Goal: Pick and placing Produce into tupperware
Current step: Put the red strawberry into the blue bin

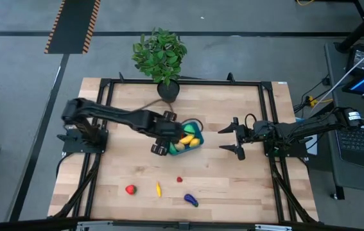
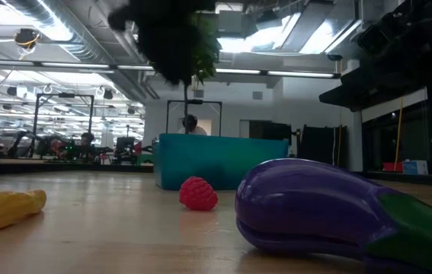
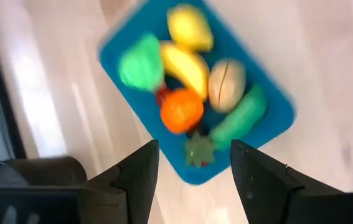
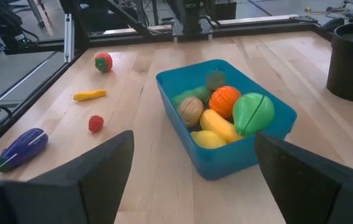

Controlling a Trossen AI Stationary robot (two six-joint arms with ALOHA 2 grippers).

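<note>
On the wooden surface (image 1: 233,173), the left pincer (image 1: 162,135) hangs parted and empty over the filled tupperware (image 1: 196,122) — descending carelessly could knock it — while the right pincer (image 1: 233,138) waits wide.

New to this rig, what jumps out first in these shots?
The teal tupperware mid-table, already packed with bright toy produce, with the left gripper hovering open right above it. Four pieces lie loose on the near table: a purple eggplant, two red ones and a yellow one. The right gripper waits open beside the box.
</note>
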